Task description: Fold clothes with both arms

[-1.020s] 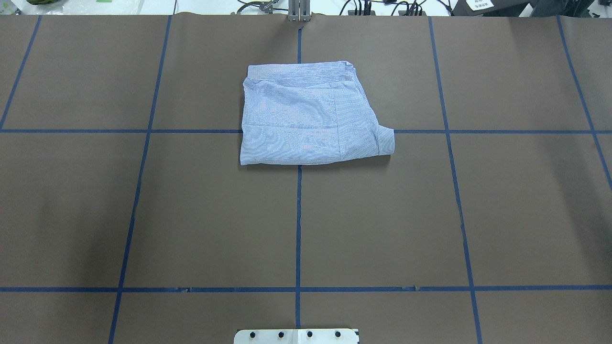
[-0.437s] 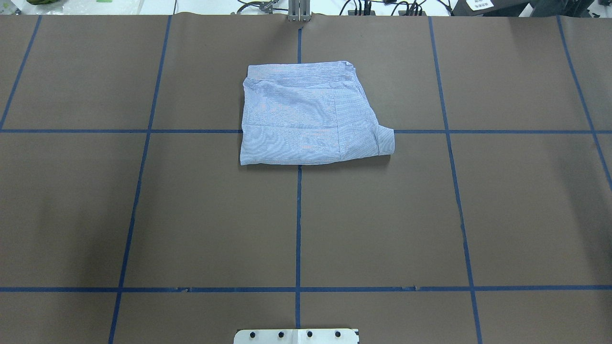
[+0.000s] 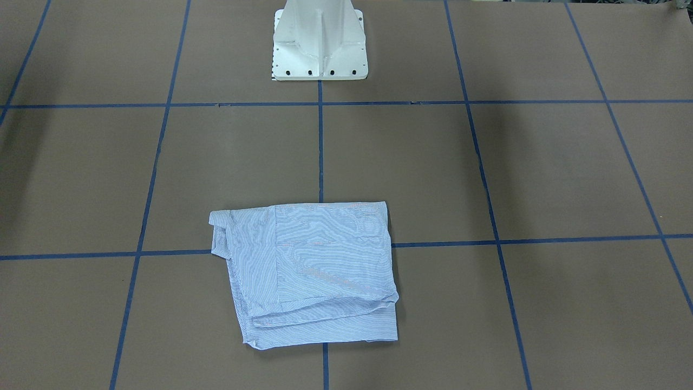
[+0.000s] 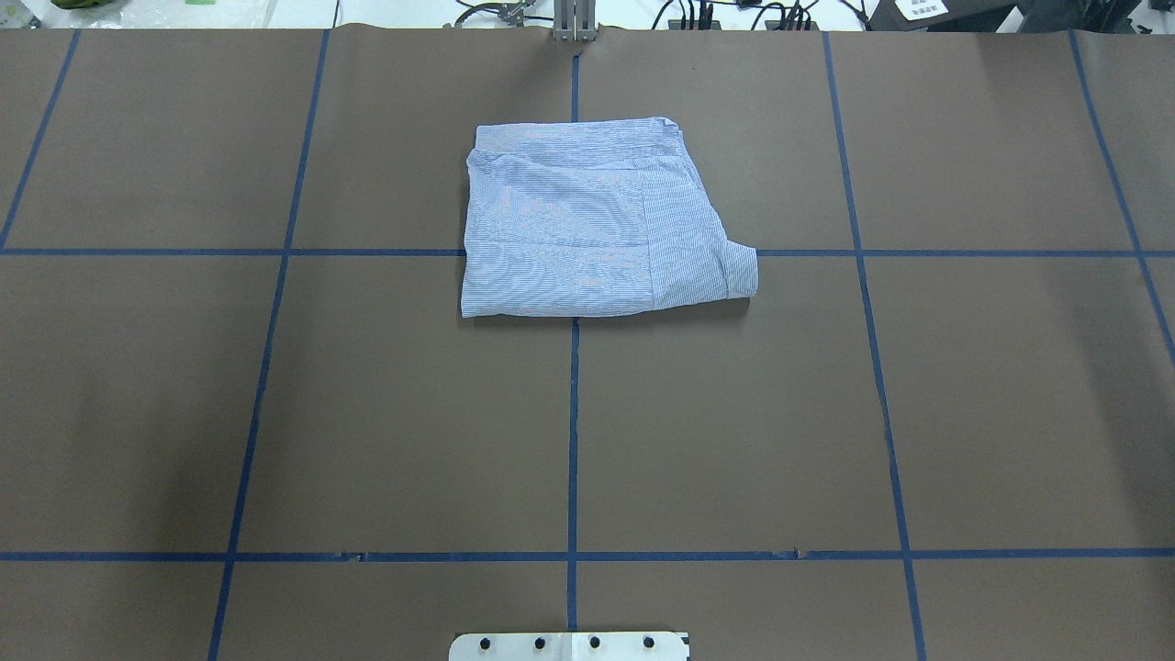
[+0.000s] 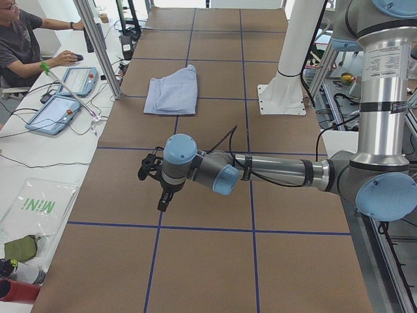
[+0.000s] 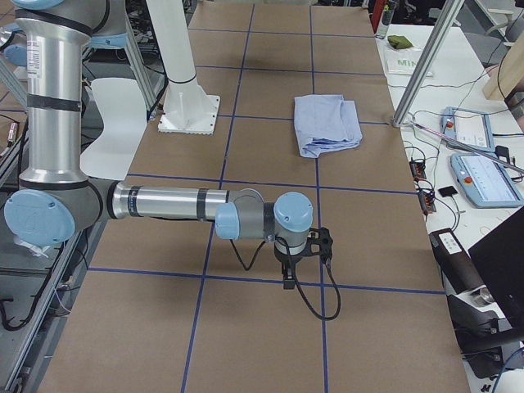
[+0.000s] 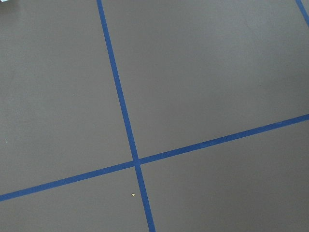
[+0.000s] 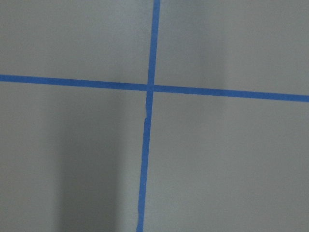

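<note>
The light blue-and-white striped shirt (image 4: 597, 220) lies folded into a rough rectangle on the brown table, on the far side of the centre; it also shows in the front view (image 3: 314, 271) and both side views (image 5: 172, 91) (image 6: 327, 123). Nothing touches it. My left gripper (image 5: 161, 203) hangs over bare table far from the shirt, seen only in the left side view. My right gripper (image 6: 288, 280) hangs likewise at the other end, seen only in the right side view. I cannot tell whether either is open or shut. Both wrist views show only table and blue tape.
The white pedestal base (image 3: 319, 49) stands at the robot's side of the table (image 4: 275, 413). Blue tape lines (image 4: 573, 441) grid the brown surface. A seated operator (image 5: 19, 45), tablets (image 5: 58, 111) and cables sit on a side bench beyond the table's far edge.
</note>
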Robot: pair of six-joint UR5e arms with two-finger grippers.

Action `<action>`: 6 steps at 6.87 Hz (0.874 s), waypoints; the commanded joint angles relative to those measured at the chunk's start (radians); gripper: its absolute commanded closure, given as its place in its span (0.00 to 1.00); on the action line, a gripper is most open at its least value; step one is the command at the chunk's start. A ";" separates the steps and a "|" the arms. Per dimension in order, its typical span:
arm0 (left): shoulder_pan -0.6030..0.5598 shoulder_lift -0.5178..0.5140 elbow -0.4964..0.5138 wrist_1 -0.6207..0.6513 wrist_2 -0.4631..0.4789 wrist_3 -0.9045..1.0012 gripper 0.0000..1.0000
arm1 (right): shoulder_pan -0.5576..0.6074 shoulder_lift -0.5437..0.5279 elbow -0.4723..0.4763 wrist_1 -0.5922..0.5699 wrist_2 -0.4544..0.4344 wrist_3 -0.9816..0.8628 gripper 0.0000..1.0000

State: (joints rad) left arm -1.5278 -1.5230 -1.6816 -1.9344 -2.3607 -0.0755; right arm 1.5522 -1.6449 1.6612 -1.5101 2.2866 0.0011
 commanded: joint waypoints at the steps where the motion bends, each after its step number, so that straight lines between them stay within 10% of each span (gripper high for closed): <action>1: 0.000 0.001 0.000 0.000 0.000 -0.001 0.00 | -0.021 0.007 0.005 -0.001 -0.074 -0.004 0.00; 6: 0.000 -0.005 -0.003 -0.002 0.001 -0.001 0.00 | -0.023 0.004 -0.001 0.005 -0.021 0.010 0.00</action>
